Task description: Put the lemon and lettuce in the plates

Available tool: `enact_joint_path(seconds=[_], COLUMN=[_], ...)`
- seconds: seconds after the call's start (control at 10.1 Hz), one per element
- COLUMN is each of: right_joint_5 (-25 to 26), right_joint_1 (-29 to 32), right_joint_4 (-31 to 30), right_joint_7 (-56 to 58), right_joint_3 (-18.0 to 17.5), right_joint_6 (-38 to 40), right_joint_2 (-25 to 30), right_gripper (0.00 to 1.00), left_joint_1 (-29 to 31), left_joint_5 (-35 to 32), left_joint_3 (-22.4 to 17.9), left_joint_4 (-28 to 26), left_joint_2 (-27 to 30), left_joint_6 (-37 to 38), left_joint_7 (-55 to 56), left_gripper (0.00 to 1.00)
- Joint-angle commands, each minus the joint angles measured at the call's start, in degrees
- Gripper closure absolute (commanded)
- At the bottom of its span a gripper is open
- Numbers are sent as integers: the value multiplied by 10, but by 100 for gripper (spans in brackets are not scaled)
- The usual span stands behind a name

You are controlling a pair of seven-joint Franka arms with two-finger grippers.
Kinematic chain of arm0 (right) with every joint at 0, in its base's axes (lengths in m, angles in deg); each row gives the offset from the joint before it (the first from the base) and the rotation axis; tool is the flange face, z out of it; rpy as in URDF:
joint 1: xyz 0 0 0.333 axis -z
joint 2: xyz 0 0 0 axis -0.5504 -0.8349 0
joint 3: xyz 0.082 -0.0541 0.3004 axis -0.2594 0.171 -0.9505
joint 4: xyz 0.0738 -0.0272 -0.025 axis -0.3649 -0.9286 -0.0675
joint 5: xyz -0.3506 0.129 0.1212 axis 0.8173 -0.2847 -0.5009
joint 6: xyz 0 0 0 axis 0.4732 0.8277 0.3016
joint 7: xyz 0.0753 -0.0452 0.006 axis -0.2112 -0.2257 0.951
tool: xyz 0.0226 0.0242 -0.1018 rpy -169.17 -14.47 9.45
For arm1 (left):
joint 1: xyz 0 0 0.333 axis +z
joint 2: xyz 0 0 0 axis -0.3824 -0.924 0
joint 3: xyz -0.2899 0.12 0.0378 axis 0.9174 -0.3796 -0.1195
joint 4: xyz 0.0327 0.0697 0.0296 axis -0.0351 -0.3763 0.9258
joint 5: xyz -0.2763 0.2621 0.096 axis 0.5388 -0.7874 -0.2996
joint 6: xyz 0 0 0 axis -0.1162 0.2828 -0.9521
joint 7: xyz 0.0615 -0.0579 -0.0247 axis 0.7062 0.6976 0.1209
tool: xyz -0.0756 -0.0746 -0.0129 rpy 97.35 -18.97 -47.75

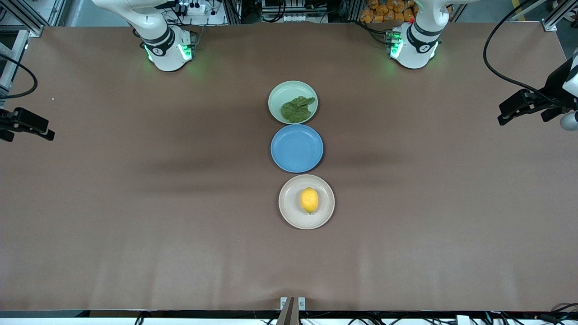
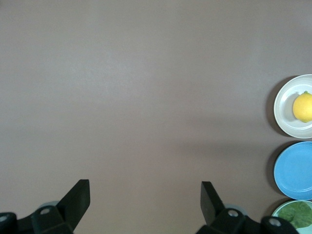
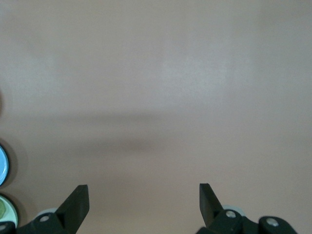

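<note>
Three plates sit in a row down the middle of my table (image 1: pixel 135 234), and here's how they stand. The lettuce (image 1: pixel 296 109) lies flat in the mint green plate (image 1: pixel 282 92), the one farthest from the front camera and closest to my bases. Next in line, the blue plate (image 1: pixel 296 148), bare. Nearest the front camera, the beige plate (image 1: pixel 289 212), with the lemon (image 1: pixel 309 200) resting right in its middle, nubby tip toward the front camera. My left gripper (image 2: pixel 145 197) hangs over bare table out at the left arm's end, fingers spread wide, nothing between them; from its wrist I catch the lemon on its plate, the blue plate, and a sliver of the green one with the leaf. My right gripper (image 3: pixel 144 199) hangs over bare table at the right arm's end, fingers just as wide apart, gripping nothing. Both hands well apart from the plates, the left arm waiting, the right one moving.
</note>
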Motion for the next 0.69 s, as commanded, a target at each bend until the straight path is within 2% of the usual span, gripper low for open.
enact_joint_path(seconds=[0.0, 0.3, 0.59], right_joint_5=[9, 35, 36], right_joint_1=[12, 12, 25], right_joint_4=[-43, -46, -47], right_joint_7=[4, -9, -9], right_joint_3=[-27, -34, -41], right_joint_6=[-11, 12, 26], right_joint_2=[35, 47, 66], right_gripper=[0, 0, 0], left_joint_1=[1, 0, 0], left_joint_5=[-14, -12, -10], left_joint_3=[0, 3, 3], left_joint_4=[-3, -3, -3], left_joint_2=[7, 6, 7], left_joint_6=[-4, -4, -4], left_joint_7=[-14, -11, -13], left_gripper=[0, 0, 0])
